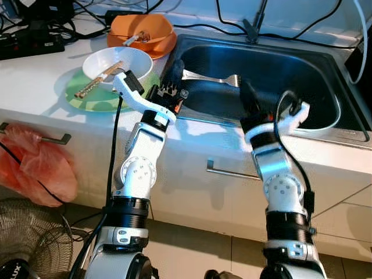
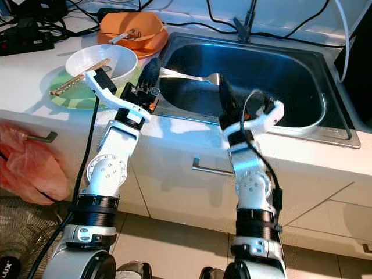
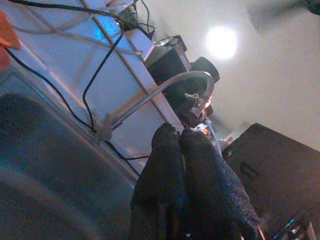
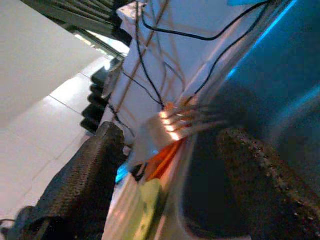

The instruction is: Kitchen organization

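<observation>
A metal fork (image 1: pixel 209 77) is held in the air over the steel sink (image 1: pixel 325 125), handle to the left, tines to the right. My left gripper (image 1: pixel 175 67) is raised at the sink's left rim and its fingers are closed on the fork's handle. My right gripper (image 1: pixel 250 94) hovers over the front of the basin, just right of the tines. It is open, with the fork's tines (image 4: pixel 175 122) ahead between its fingers (image 4: pixel 90 170). A white bowl (image 1: pixel 135 58) holding chopsticks (image 1: pixel 102 77) sits on a green plate (image 1: pixel 81 96). An orange bowl (image 1: pixel 160 32) stands behind it.
Cables and a power strip (image 1: pixel 29 40) crowd the back of the counter. The faucet base (image 1: pixel 253 29) is behind the sink, and a dark appliance (image 1: pixel 363 64) stands at the right. An orange bag (image 1: pixel 40 163) hangs on a drawer handle above a floor fan (image 1: pixel 29 232).
</observation>
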You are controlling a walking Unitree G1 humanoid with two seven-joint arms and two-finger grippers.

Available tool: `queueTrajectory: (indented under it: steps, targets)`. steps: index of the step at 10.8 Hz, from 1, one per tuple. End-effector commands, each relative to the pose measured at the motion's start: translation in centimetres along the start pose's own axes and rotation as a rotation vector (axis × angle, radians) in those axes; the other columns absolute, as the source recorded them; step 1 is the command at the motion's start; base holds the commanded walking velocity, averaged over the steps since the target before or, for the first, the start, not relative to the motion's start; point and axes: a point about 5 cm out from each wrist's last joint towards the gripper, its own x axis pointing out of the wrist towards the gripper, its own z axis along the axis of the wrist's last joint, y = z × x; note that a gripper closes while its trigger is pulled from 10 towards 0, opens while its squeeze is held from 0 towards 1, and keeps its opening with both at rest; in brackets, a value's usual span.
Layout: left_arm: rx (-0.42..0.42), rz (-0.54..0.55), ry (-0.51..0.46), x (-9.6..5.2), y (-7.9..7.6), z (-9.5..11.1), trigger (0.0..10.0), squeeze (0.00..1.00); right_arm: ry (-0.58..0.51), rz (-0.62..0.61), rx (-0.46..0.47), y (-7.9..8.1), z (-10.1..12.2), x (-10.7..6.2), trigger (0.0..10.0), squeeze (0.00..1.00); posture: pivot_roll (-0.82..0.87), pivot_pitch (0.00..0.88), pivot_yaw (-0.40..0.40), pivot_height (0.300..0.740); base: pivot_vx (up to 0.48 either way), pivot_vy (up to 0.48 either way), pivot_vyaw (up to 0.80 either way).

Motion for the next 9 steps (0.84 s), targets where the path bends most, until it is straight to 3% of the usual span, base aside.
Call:
queueTrajectory:
  steps: [1, 9]
  targets:
    - [-0.119, -0.016, 0.022, -0.12, -1.14, -2.77, 10.0, 0.00, -0.018, 0.036, 0.036, 1.28, 0.02, 0.59, 10.0, 0.00, 0.18, 0.090, -0.037, 0.740, 0.000, 0.000, 0.00]
    - [-0.171, -0.042, 0.051, -0.23, -1.51, -3.41, 10.0, 0.00, 0.005, 0.050, 0.067, 1.71, -0.58, 1.36, 10.0, 0.00, 0.18, 0.100, -0.040, 0.740, 0.000, 0.000, 0.00]
